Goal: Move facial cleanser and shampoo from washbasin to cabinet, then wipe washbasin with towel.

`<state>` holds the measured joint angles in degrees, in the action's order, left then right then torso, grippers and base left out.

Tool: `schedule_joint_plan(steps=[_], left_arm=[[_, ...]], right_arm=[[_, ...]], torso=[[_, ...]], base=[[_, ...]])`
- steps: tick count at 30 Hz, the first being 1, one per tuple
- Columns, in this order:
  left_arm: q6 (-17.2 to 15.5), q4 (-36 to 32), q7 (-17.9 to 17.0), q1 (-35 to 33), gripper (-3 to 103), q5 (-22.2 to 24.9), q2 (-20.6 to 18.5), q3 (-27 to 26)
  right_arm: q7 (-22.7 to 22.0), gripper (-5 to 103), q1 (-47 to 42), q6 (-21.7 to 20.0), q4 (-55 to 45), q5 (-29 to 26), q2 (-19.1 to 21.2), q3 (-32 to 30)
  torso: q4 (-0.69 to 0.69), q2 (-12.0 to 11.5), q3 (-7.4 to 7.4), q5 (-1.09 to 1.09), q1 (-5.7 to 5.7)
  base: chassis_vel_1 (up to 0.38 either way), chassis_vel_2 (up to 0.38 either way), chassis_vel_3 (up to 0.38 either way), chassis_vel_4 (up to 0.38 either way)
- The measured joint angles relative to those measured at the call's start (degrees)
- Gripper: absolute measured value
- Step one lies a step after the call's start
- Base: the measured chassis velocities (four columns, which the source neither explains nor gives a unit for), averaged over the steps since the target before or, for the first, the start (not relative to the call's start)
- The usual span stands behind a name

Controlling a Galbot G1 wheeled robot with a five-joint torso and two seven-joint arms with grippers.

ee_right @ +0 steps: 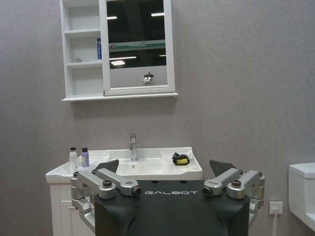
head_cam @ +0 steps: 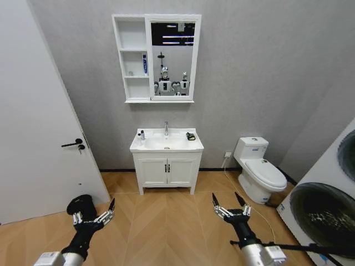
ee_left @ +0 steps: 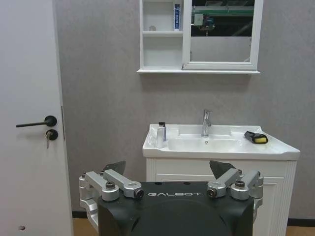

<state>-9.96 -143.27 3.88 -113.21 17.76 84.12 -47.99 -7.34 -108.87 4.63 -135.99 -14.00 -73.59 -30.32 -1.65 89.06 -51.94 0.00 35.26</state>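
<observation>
The white washbasin (head_cam: 166, 143) stands far ahead against the grey wall, with the chrome tap at its back. Two small bottles sit on its left rim, one white (ee_right: 73, 158) and one purple (ee_right: 84, 157); I cannot tell which is the facial cleanser and which the shampoo. The black towel (head_cam: 191, 136) with a yellow-green edge lies on the right rim. Above hangs the cabinet (head_cam: 132, 58); a blue tube (head_cam: 145, 64) stands in its middle niche. My left gripper (head_cam: 97, 209) and right gripper (head_cam: 226, 198) hover high over the floor, both open and empty, well short of the basin.
A white door with a black handle (head_cam: 72, 143) is on the left. A toilet (head_cam: 260, 172) and a washing machine (head_cam: 327, 205) stand on the right. The two-door vanity (head_cam: 166, 170) carries the basin. Open wooden floor (head_cam: 166, 221) lies between me and it.
</observation>
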Motion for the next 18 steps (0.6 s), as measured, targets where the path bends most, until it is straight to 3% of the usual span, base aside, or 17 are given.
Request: schedule_joint_plan(steps=[18], left_arm=[[-0.1,0.5,0.4,0.3,97,0.0,0.0,0.3]], right_arm=[[0.2,100,-0.3,-0.3,0.3,0.2,-0.4,0.3]], torso=[[0.00,0.0,0.00,0.00,0.00]], base=[[0.000,0.000,0.000,0.000]])
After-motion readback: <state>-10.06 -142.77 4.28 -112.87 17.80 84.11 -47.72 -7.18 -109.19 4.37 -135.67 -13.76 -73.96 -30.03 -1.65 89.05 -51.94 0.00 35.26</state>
